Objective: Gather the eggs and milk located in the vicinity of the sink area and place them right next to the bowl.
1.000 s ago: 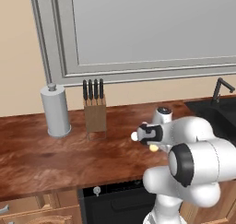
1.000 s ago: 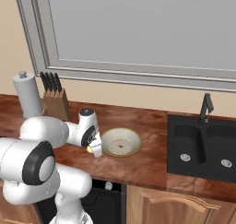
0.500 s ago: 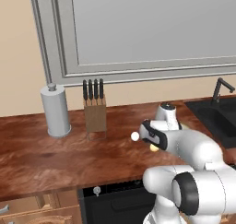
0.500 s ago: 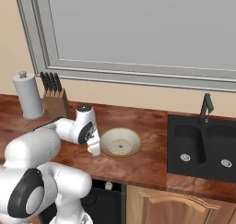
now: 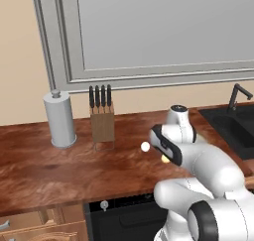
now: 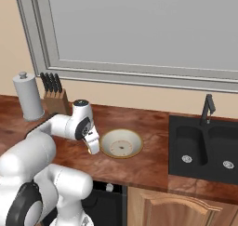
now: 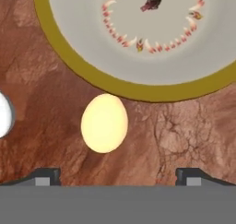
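Your claw (image 7: 118, 176) spread wide, holds nothing: tips stand far apart at bottom of hand view, bare counter between. Tan egg (image 7: 104, 122) lies free on counter (image 7: 184, 131), just beside bowl (image 7: 69, 61) rim, where task wants it. White egg (image 7: 3, 114) near it, further left. Sink (image 6: 207, 146) well apart; carton not spotted.

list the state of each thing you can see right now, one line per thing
gripper: open, holding nothing, above the counter beside the bowl
yellowish egg: lying free on the counter, close to the bowl's rim
white egg: on the counter, apart from the yellowish one
bowl: upright, no egg inside
sink: basins bare
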